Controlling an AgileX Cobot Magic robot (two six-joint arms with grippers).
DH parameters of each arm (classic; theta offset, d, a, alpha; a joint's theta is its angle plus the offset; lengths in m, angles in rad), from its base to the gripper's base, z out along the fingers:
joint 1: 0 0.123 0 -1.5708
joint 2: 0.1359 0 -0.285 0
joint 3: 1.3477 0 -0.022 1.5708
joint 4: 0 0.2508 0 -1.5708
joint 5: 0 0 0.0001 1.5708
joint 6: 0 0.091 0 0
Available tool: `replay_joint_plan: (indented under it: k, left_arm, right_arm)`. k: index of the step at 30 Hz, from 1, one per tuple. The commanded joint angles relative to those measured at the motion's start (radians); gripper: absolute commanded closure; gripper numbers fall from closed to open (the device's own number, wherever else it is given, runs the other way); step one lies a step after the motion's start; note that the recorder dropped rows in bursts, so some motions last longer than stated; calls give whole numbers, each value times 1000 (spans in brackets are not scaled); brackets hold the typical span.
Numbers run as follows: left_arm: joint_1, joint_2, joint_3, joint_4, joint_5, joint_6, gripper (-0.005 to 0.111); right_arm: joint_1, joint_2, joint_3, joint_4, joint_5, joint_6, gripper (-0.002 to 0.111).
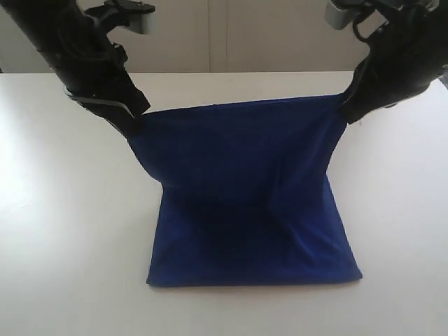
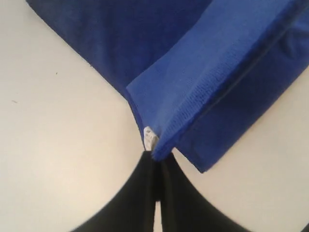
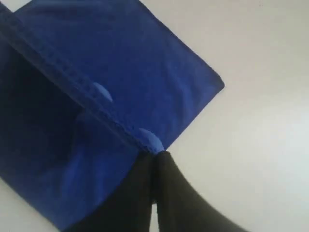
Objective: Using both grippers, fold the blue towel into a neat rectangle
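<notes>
Jaws of the left gripper [image 1: 134,123] are pressed together on the far-left corner of the blue towel [image 1: 245,210]; jaws of the right gripper [image 1: 345,110] pinch the far-right corner the same way. We note both corners held above the surface [image 1: 63,210], with the towel's far edge running taut and nearly level between the two grippers. From that edge the cloth hangs down and toward the near side, narrowing a little partway, then meets the surface, where its near part lies flat. The near edge lies straight, left to right, both near corners down on the surface. Soft creases run from the right-hand corner down into the middle of the hanging part; the flat part looks smoother. In the left wrist view the black fingertips [image 2: 142,183] close on the very tip of the corner, and a small white label [image 2: 150,137] shows just beside them at the hem. We also see brighter cloth at that pinched corner, with darker cloth lying on the surface below it. In the right wrist view the fingertips grip the stitched hem at its corner, and the cloth falls away to the surface. The towel sits about midway between left and right, with bare surface to its left, right and near side.
</notes>
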Motion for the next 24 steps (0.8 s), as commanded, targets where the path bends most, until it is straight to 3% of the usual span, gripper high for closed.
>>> replay_joint_plan:
  k: [1,12,19,24]
  left_arm:
    - [-59,-134,58,16,29,-63,107]
    - [-273,-332,234,77,39,-272,107]
    - [-394,-460,246,81,103,-379,107]
    - [-437,-496,248,81,111,-414,107]
  right_arm:
    - [0,-142,87,-13,52,-6,108]
    - [42,-510,213,25,207,8,108]
    - [60,-662,213,79,328,13,108]
    - [60,-702,213,149,328,6,108]
